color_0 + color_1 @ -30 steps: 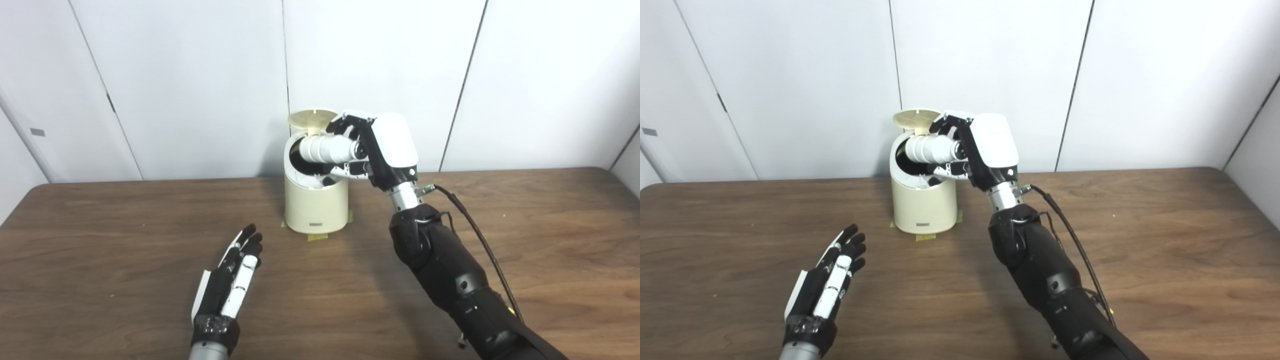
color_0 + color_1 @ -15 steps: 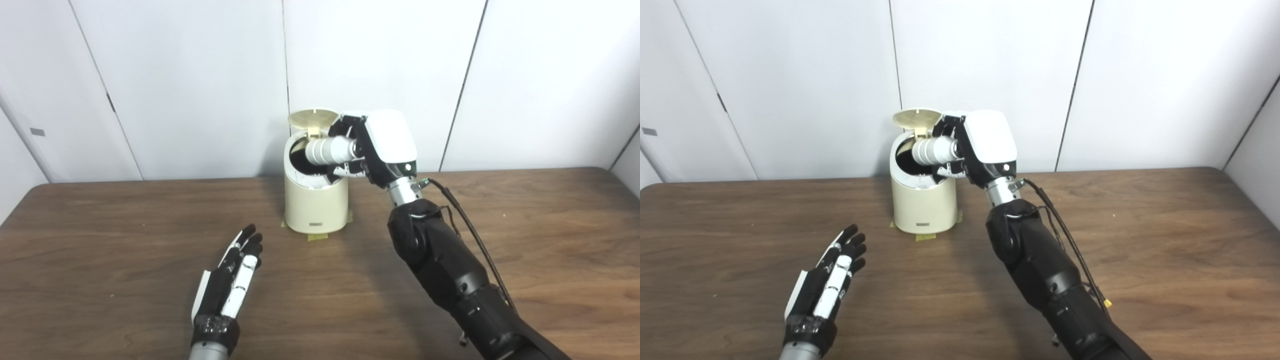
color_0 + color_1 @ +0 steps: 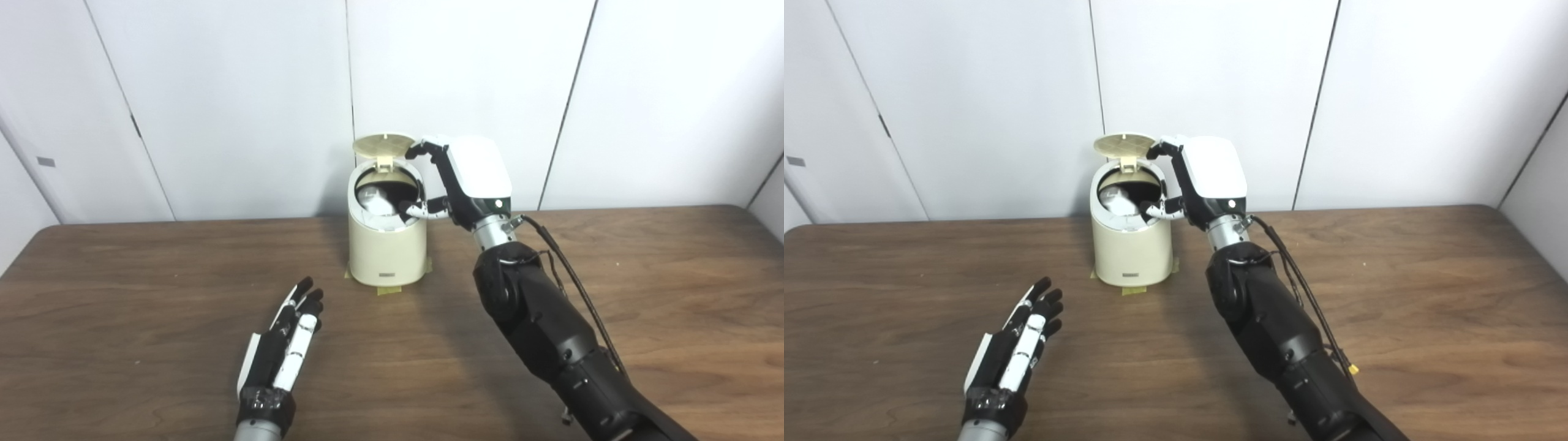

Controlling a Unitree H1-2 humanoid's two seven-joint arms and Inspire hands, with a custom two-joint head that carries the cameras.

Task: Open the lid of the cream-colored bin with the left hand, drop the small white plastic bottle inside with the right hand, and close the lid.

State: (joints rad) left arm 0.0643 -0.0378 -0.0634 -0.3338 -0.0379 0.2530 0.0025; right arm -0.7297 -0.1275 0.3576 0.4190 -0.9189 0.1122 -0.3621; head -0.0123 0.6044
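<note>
So you're basically at the tail end of the drop: the bottle (image 3: 375, 199) is lying inside the bin (image 3: 387, 251), its pale body just visible down in the dark opening, and the lid (image 3: 383, 144) stands flipped up at the back. Your right hand (image 3: 465, 177) hangs just beside the bin's right rim with its fingers spread apart and nothing in them; one fingertip sits close to the lid's edge, the thumb close to the rim, and I can't tell if either is actually touching. Your left hand (image 3: 285, 346) is held above the table (image 3: 153, 288), well apart from the bin, fingers straight and side by side, holding nothing. What's left, I'd say, is closing the lid. That means pulling the right hand clear to the right first so it doesn't snag the lid, then bringing a hand up over the back of the bin and pushing the lid forward and down. Go gentle, since the bin looks light, though there's tape (image 3: 388, 290) at its base.
</note>
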